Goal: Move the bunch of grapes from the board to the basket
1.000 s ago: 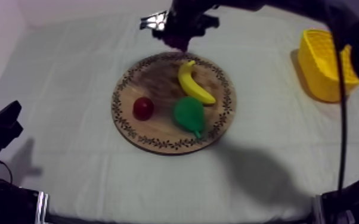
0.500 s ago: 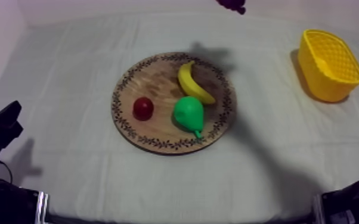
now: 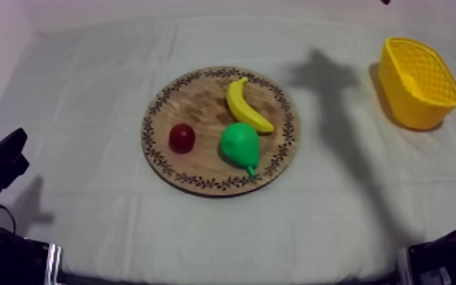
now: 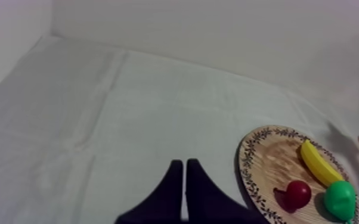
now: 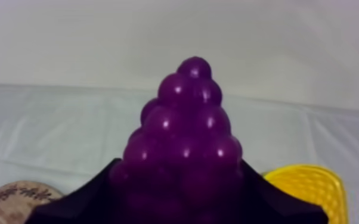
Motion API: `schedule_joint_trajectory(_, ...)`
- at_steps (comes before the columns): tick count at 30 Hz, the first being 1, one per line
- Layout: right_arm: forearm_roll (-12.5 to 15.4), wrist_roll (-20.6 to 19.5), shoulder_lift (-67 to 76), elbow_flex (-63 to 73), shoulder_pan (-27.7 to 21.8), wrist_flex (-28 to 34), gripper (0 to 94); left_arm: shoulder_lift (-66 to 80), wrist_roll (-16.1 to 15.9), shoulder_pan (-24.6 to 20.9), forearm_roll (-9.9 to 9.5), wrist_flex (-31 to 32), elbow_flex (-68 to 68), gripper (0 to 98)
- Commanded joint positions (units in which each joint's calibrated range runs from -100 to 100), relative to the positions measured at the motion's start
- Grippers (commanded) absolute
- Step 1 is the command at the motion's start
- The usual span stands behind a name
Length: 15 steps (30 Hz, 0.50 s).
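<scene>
The right gripper (image 5: pixel 182 199) clamps the bunch of grapes (image 5: pixel 185 134) in the air, off the wooden board (image 3: pixel 201 114) and not yet in the yellow basket (image 3: pixel 411 102), while the left gripper (image 4: pixel 185 179) sits closed on nothing

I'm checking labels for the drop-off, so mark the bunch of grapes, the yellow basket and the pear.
bunch of grapes (image 5: pixel 182 149): right wrist view, middle of the cluster.
yellow basket (image 3: pixel 398 92): top view, its outer wall.
pear (image 3: pixel 240 144): top view, its green body.
</scene>
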State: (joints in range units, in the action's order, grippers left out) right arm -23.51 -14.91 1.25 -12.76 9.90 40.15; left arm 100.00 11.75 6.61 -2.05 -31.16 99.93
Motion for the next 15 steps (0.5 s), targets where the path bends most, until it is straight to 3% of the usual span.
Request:
schedule_joint_trajectory(1,-0.56,0.21,0.54,-2.16,-2.87,-1.44,28.4,0.00,0.00,0.01,-0.02,0.04,-0.04,0.1)
schedule_joint_trajectory(15,-8.41,-3.03,1.37,-18.47,-13.10,-15.52,28.3,0.00,0.00,0.01,-0.02,0.04,-0.04,0.1)
